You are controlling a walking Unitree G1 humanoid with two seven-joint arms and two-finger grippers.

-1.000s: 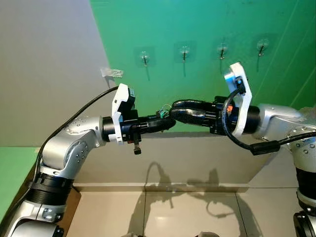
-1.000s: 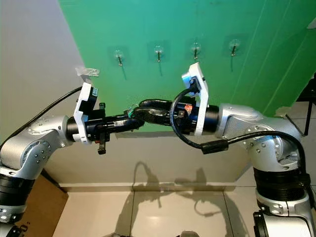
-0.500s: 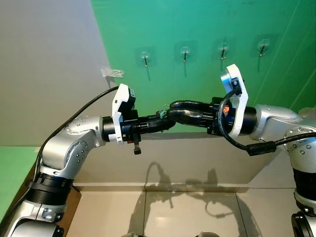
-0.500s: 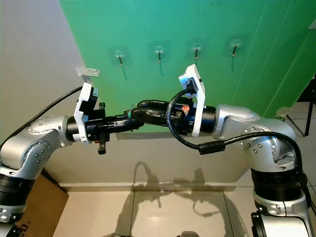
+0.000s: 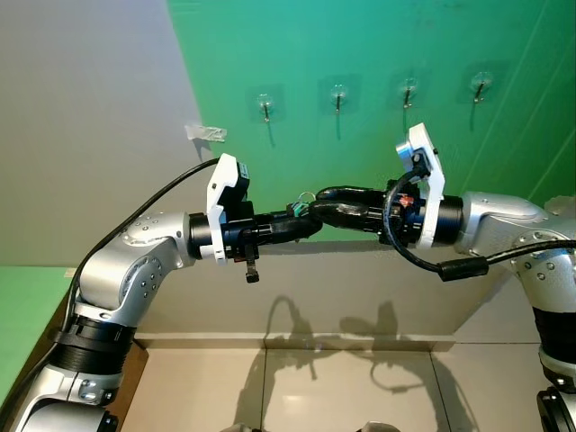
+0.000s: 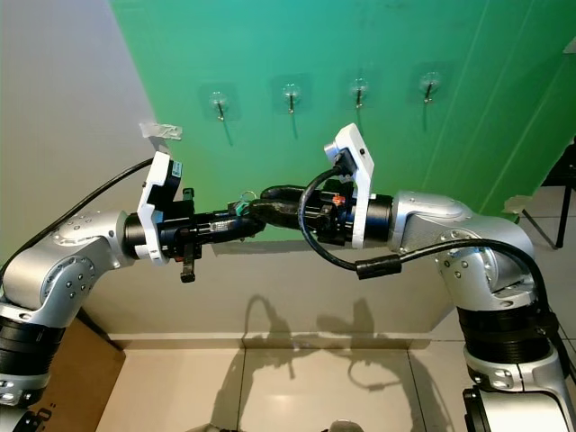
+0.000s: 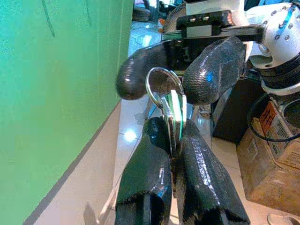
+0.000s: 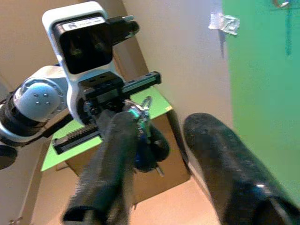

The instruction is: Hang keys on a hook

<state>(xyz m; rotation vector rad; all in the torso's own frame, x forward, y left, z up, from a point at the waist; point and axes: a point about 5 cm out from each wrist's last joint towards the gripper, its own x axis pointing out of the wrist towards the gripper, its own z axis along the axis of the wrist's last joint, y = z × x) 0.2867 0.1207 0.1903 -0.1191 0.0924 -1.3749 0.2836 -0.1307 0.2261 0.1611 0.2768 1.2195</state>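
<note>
From the head views we see our two arms meeting chest-high in front of the green wall (image 5: 378,36), fingertips pointing at each other. The left gripper (image 5: 301,221) reaches rightward and the right gripper (image 5: 326,205) leftward, so they overlap just below the row of four hooks (image 5: 338,94). The keys (image 5: 300,202) sit at that meeting point, a small ring and green tag poking up between the black fingers. The hooks lie above and beyond the keys, on the far wall.

In the left wrist view our left fingers (image 7: 197,173) are pressed together on the keys (image 7: 174,119), pinching the green fob so the ring (image 7: 161,86) stands up past the tips, its long axis running along the gripper. Our right fingers (image 7: 213,70) are spread to either side of that ring; we cannot be sure they touch it.

In the right wrist view the right fingers (image 8: 117,154) stand apart, the keys (image 8: 140,115) just beyond them in the left gripper's grasp. We judge a handover is next, the right arm being nearer the hooks.
</note>
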